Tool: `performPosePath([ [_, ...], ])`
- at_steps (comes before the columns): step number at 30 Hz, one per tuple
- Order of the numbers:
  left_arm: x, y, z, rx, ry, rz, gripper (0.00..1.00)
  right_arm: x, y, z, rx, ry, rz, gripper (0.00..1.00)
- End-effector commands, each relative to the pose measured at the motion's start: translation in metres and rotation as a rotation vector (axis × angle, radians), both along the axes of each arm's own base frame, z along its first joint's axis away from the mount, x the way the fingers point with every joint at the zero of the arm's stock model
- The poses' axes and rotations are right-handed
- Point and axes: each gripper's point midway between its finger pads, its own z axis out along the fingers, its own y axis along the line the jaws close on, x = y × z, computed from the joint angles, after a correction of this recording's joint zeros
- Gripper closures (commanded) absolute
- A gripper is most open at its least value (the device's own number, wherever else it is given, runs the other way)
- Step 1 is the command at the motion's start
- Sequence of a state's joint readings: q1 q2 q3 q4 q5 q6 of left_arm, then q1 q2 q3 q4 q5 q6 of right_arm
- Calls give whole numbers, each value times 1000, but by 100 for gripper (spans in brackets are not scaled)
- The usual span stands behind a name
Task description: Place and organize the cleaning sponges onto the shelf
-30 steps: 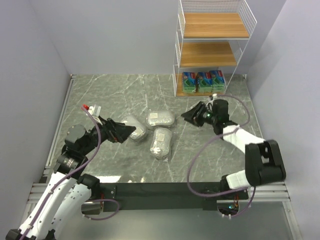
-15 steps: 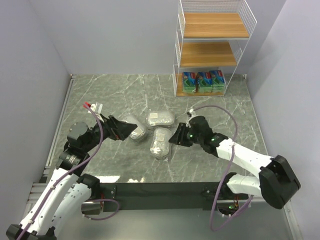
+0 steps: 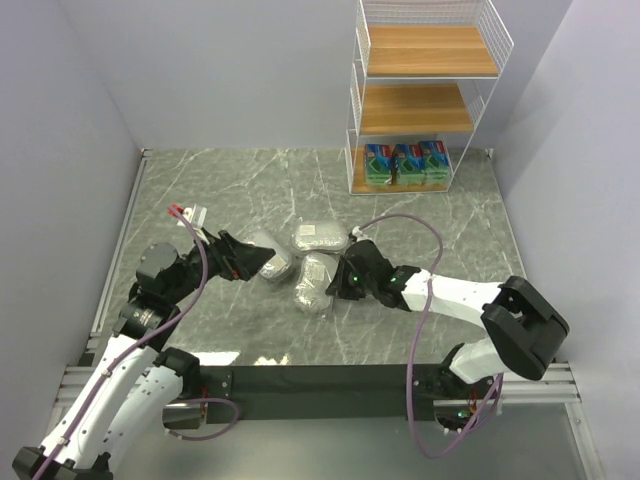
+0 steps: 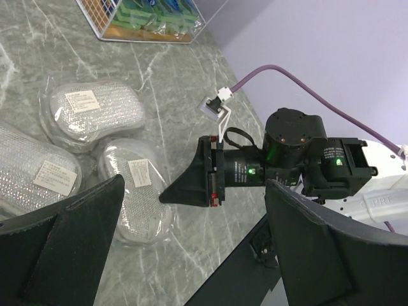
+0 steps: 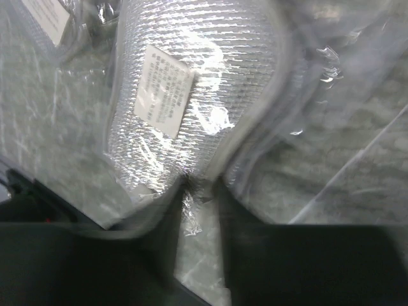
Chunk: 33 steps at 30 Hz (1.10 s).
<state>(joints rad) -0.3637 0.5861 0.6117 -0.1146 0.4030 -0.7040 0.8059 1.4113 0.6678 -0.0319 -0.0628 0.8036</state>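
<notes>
Checking the feeds: the top view only shows my right gripper [image 3: 337, 283] nosed against the right edge of the near silver pack [image 3: 312, 285], mid-table [image 3: 220, 190]. The right wrist camera tells more. The fingers [image 5: 169, 242] sit almost together with that pack's clear wrap bunched in the slim gap, so it's pinching the wrap's edge.

My left gripper [image 3: 252, 262] is held high above the table. Its wrist view shows the jaws spread wide with nothing held. The far silver pack [image 3: 320, 238] lies just beyond the other two. Three green packs [image 3: 405, 163] sit in a row on the shelf's [image 3: 430, 50] bottom tier, far right.
</notes>
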Motion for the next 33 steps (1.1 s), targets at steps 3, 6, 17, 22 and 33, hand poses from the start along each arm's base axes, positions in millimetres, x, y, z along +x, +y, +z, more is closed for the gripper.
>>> performPosePath([
  [3,-2,-3,11,-23,-37,-18,1,16,-10,-8,-77,-57,-36,100],
  [6,-2,-3,12,-22,-36,-18,1,16,-25,-10,-162,-79,2,100],
  [17,2,-9,9,-47,-26,-43,1,26,-115,32,-494,-185,-56,100],
  [22,3,-12,14,-51,-28,-52,2,50,-140,41,-519,-200,-145,100],
  [33,-1,-6,16,-48,-38,-31,2,123,-117,45,-559,-216,59,100],
])
